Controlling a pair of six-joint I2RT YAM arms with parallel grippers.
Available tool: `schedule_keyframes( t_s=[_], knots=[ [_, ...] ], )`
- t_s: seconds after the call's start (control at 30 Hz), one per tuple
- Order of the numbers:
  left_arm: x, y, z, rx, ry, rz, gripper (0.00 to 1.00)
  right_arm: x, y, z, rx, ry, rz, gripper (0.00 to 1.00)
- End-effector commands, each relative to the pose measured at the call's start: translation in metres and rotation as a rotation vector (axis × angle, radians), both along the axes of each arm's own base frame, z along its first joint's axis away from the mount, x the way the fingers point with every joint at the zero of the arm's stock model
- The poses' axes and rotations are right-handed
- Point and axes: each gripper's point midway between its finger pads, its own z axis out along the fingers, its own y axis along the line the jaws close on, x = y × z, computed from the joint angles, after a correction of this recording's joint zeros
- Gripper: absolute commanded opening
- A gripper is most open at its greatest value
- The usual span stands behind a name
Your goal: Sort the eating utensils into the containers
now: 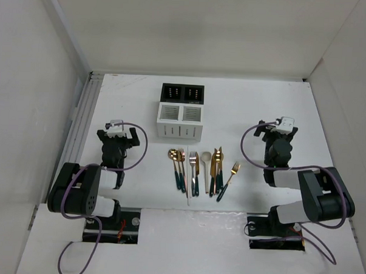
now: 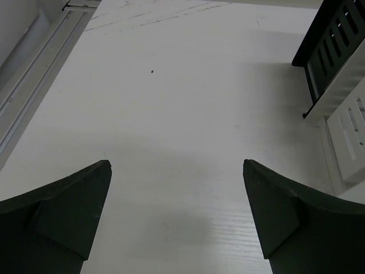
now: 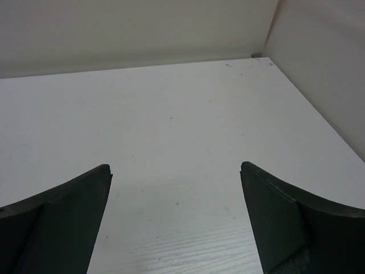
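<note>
Several eating utensils (image 1: pixel 197 170) lie side by side near the table's front middle: gold heads with dark teal handles, and one cream spoon (image 1: pixel 205 175). Behind them stand the two containers, the white one (image 1: pixel 180 122) in front of the black one (image 1: pixel 183 93). My left gripper (image 1: pixel 117 132) rests low at the left, open and holding nothing; its wrist view (image 2: pixel 177 165) shows bare table and the containers' slotted sides (image 2: pixel 336 68) at the right edge. My right gripper (image 1: pixel 276 130) sits at the right, also open and holding nothing, over bare table (image 3: pixel 175 168).
A metal rail (image 1: pixel 80 117) runs along the table's left edge. White walls (image 1: pixel 206 29) enclose the table at the back and on both sides. Both arm bases (image 1: pixel 106 221) sit at the near edge.
</note>
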Motion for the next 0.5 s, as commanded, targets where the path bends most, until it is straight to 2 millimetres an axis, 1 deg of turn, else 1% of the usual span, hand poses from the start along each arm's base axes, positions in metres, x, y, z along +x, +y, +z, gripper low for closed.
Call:
schedule_keyframes(
  t_s=[0.0, 0.03, 0.1, 0.13, 0.17, 0.2, 0.27, 0.3, 0.33, 0.37, 0.4, 0.43, 0.47],
  knots=[
    [0.012, -0.002, 0.061, -0.02, -0.227, -0.025, 1.0, 0.0, -0.006, 0.026, 0.052, -0.093, -0.046, 1.0],
    [0.014, -0.004, 0.061, -0.019, -0.222, -0.034, 1.0, -0.005, -0.002, 0.032, 0.052, -0.128, -0.044, 1.0],
    [0.014, 0.0, 0.061, -0.018, -0.222, -0.025, 1.0, -0.011, 0.005, 0.03, 0.011, -0.122, -0.046, 1.0],
    [0.014, 0.0, 0.061, -0.018, -0.222, -0.025, 1.0, -0.016, 0.006, 0.042, 0.021, -0.177, -0.054, 1.0],
    [0.014, 0.0, 0.061, -0.018, -0.222, -0.025, 1.0, -0.021, 0.009, 0.034, 0.02, -0.171, -0.044, 1.0],
    [0.014, 0.0, 0.064, -0.019, -0.232, -0.025, 1.0, -0.021, 0.009, 0.038, 0.025, -0.187, -0.044, 1.0],
    [0.014, 0.0, 0.064, -0.019, -0.232, -0.025, 1.0, -0.021, 0.009, 0.035, 0.021, -0.176, -0.044, 1.0],
    [0.014, -0.004, 0.064, -0.018, -0.232, -0.044, 1.0, -0.02, 0.009, 0.033, 0.018, -0.165, -0.043, 1.0],
    [0.014, -0.008, 0.064, 0.018, -0.23, -0.075, 1.0, -0.02, 0.009, 0.033, 0.018, -0.165, -0.043, 1.0],
    [0.008, -0.016, 0.076, 0.02, -0.272, -0.123, 1.0, -0.02, 0.009, 0.033, 0.018, -0.165, -0.043, 1.0],
    [0.003, -0.021, 0.08, 0.034, -0.286, -0.153, 1.0, -0.02, 0.009, 0.033, 0.018, -0.165, -0.043, 1.0],
    [-0.003, -0.027, 0.088, 0.056, -0.316, -0.192, 1.0, -0.02, 0.012, 0.039, 0.021, -0.19, -0.023, 1.0],
    [-0.014, -0.03, 0.086, 0.08, -0.325, -0.218, 1.0, -0.028, 0.006, 0.061, 0.032, -0.252, -0.053, 1.0]
  ],
)
